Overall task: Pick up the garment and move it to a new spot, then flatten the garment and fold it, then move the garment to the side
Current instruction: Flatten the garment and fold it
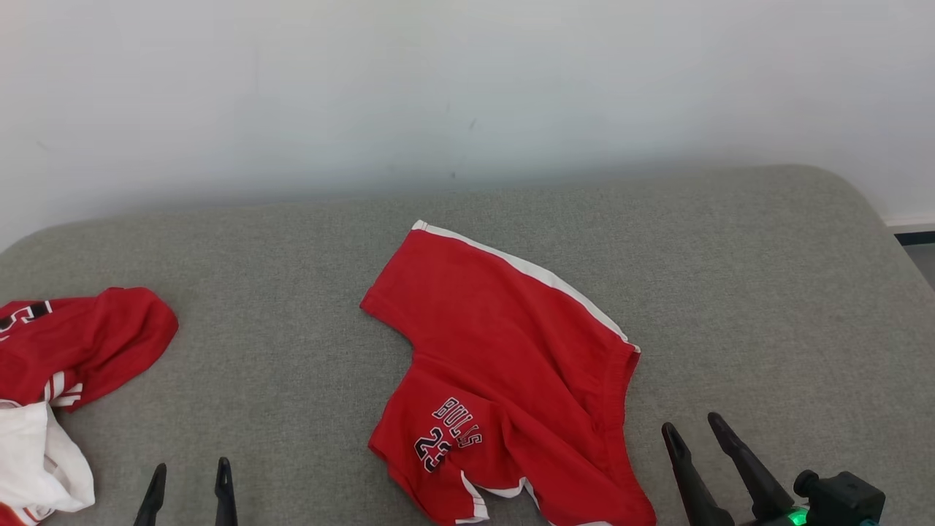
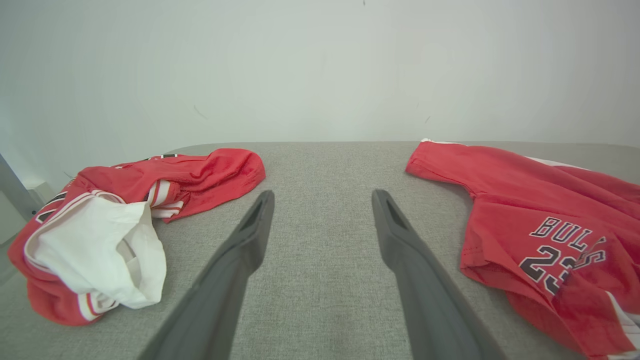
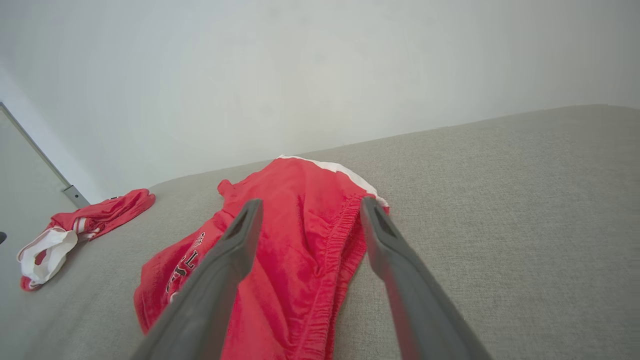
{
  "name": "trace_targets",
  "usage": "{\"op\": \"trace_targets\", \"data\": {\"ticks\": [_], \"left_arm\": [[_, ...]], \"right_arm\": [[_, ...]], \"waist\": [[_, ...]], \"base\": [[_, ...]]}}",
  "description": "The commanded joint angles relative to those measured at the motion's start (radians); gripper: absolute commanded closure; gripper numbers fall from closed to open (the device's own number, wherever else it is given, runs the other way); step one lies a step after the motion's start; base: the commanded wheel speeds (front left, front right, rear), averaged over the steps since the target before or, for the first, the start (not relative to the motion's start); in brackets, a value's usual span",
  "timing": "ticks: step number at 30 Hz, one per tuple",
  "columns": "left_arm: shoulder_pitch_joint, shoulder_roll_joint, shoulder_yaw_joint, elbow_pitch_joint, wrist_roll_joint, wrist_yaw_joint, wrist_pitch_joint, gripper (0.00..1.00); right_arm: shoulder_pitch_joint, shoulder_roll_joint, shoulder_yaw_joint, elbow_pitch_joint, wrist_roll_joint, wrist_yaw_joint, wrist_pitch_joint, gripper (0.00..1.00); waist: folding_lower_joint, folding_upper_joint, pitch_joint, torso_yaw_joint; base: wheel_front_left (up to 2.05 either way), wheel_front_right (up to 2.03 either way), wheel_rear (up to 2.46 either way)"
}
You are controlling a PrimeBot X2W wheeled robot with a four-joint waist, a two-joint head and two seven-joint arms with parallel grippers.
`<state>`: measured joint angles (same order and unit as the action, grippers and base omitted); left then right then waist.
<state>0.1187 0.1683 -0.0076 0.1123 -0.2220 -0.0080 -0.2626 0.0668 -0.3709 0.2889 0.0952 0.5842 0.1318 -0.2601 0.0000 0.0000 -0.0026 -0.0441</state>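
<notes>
My left claw [image 1: 190, 471] is spread wide and holds nothing, hovering low over bare grey cloth, and my right claw [image 1: 692, 425] is just as wide and just as empty, its two dark fingers pointing toward 11 o'clock. From the right claw's wrist view the gathered waistband of the red cotton shorts with a white side stripe and a "BULLS 23" print [image 1: 504, 343] lies just beyond and between the fingertips, close but not gripped. In the head view the shorts sit near the middle of the grey fabric-covered worktop [image 1: 730, 256], at about 2 o'clock from my left claw. One leg reaches toward 12 o'clock and lies fairly smooth, while the near end by the print and the waistband is rumpled and doubled over itself. Well apart, at 10 o'clock from my left claw, a crumpled red and white jersey [image 1: 80, 343] is heaped at the worktop's edge, and a plain white wall [image 1: 467, 88] stands behind everything. I judge the task to be at an early stage. The shorts rest in an open spot with room all round, so placing them may be done, though I cannot confirm that. Flattening is at best half done, no fold shows, and the move to the side is yet to come.
</notes>
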Motion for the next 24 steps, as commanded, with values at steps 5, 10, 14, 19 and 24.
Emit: {"op": "trace_targets", "data": {"ticks": [5,10,14,19,24], "left_arm": [[0.015,-0.022,0.001,0.016,0.056,-0.008,-0.003,0.0],[0.023,-0.045,0.008,0.034,0.063,-0.02,-0.003,0.0],[0.014,-0.067,0.013,0.047,0.054,-0.046,-0.003,0.0],[-0.004,-0.088,-0.036,0.075,0.05,-0.085,-0.003,0.0],[-0.03,-0.101,-0.121,0.13,0.032,-0.111,-0.003,0.0]], "right_arm": [[0.032,0.083,-0.063,-0.006,-0.096,-0.002,-0.006,0.0],[0.045,0.113,-0.082,-0.008,-0.134,-0.002,-0.006,0.0],[0.055,0.129,-0.096,-0.009,-0.144,-0.002,-0.006,0.0],[0.057,0.135,-0.099,-0.005,-0.148,-0.002,-0.006,0.0],[0.054,0.138,-0.092,0.0,-0.157,-0.002,-0.006,0.0]], "waist": [[0.0,0.0,-0.007,0.0],[0.0,0.0,-0.007,0.0],[0.0,0.0,-0.007,0.001],[0.0,0.0,-0.006,-0.001],[0.0,0.0,-0.002,-0.005]], "base": [[0.0,0.0,0.0],[0.0,0.0,0.0],[0.0,0.0,0.0],[0.0,0.0,0.0],[0.0,0.0,0.0]]}}
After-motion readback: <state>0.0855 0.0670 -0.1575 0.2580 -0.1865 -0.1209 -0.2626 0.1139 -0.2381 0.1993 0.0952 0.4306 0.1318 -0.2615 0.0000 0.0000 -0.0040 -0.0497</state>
